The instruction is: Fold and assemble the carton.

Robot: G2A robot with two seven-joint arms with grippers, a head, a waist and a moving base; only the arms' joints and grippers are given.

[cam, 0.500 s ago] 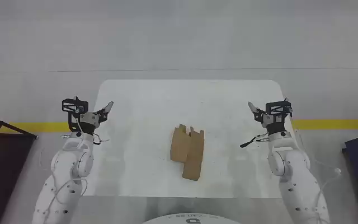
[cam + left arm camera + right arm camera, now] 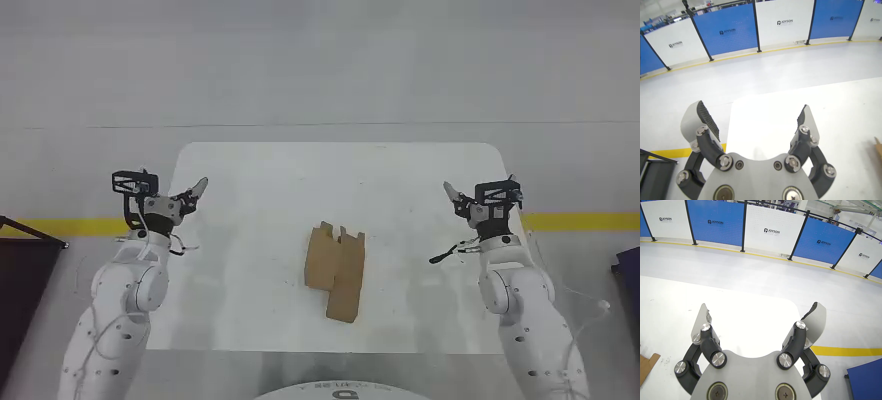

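Brown cardboard is your target: the flattened, notched-edge carton [image 2: 335,270] lies flat on the white table with rounded corners [image 2: 260,180], a little toward 6 o'clock from the table's centre in the top view. Neither arm touches it.

Your left gripper [image 2: 190,195] hangs over the table's 9 o'clock edge, and the carton sits well apart from it, at about 4 o'clock. In the left wrist view the left gripper [image 2: 752,106] has its ribbed black pads [image 2: 707,119] spread wide with nothing between them, and one corner of the carton [image 2: 878,146] shows at the side.

Your right gripper [image 2: 455,197] hangs over the 3 o'clock edge, with the carton well apart at about 8 o'clock. In the right wrist view the right gripper [image 2: 759,305] is likewise spread wide and holds nothing, above bare tabletop, and a carton flap [image 2: 647,364] lies off to the side.
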